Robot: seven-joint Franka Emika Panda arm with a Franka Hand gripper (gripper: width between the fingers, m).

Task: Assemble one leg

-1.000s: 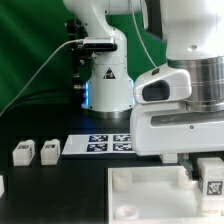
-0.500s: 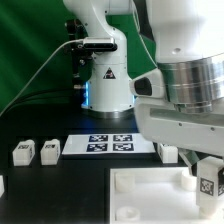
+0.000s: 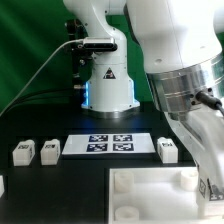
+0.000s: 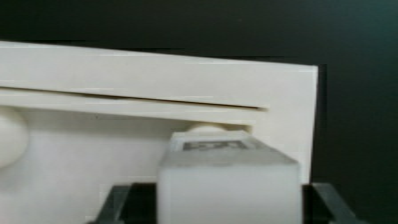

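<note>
My gripper [image 4: 226, 198] is shut on a leg [image 4: 224, 170], a chunky white block with a black-and-white marker on its upper face. It holds the leg right over the large white square piece [image 4: 143, 95], near a round corner socket [image 4: 208, 129]. In the exterior view the gripper [image 3: 211, 182] is at the lower right edge, mostly cut off. Only a bit of the held leg's marker [image 3: 205, 187] shows, above the square piece [image 3: 145, 192]. Two loose legs [image 3: 22, 152] [image 3: 48, 150] stand on the exterior view's left. A third leg [image 3: 168, 150] stands by the marker board.
The marker board [image 3: 110, 144] lies flat on the black table behind the square piece. The robot base [image 3: 105, 85] stands behind it before a green backdrop. The arm's bulky body [image 3: 185, 75] fills the exterior view's upper right.
The wrist has turned, with the held leg still at the exterior view's right edge. This uncovers the third leg by the marker board.
</note>
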